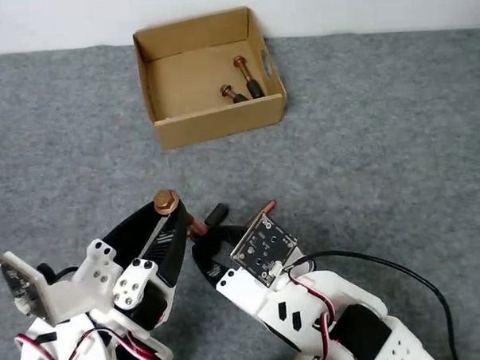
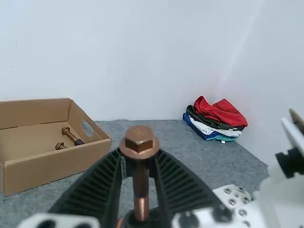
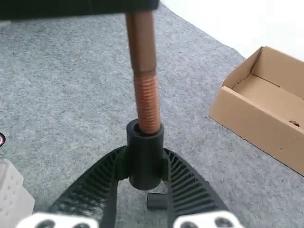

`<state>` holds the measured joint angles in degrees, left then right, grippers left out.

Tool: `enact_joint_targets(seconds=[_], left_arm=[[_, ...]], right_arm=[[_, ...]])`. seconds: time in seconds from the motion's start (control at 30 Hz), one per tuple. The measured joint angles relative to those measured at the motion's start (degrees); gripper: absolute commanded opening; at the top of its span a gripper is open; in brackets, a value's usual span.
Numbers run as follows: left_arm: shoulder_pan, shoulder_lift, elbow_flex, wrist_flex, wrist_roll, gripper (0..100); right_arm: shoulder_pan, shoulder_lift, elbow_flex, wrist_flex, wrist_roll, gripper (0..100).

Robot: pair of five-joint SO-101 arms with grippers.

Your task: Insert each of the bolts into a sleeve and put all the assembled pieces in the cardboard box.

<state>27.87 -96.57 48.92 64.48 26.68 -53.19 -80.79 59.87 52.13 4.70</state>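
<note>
The left hand [image 1: 168, 217] clamps the copper bolt [image 1: 166, 202] under its head, with the threaded tip just inside the black sleeve [image 3: 144, 142] gripped by the right hand [image 3: 142, 166]. Slight misalignment could jam it or lever the sleeve out onto the carpet [image 1: 382, 142].

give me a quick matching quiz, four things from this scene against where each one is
1 copper bolt
2 black sleeve
3 cardboard box
4 folded clothes

A clamped in the right hand
B piled by the wall
C holds two assembled pieces
D clamped in the left hand

Pairs: 1-D, 2-A, 3-C, 4-B
</note>
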Motion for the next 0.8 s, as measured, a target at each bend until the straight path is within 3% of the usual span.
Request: enact_joint_targets(seconds=[0.8], left_arm=[[0.0, 0.09, -0.88, 1.76, 0.0, 0]], right_arm=[[1.76, 0.0, -1.05, 0.0, 2.9, 0.8]])
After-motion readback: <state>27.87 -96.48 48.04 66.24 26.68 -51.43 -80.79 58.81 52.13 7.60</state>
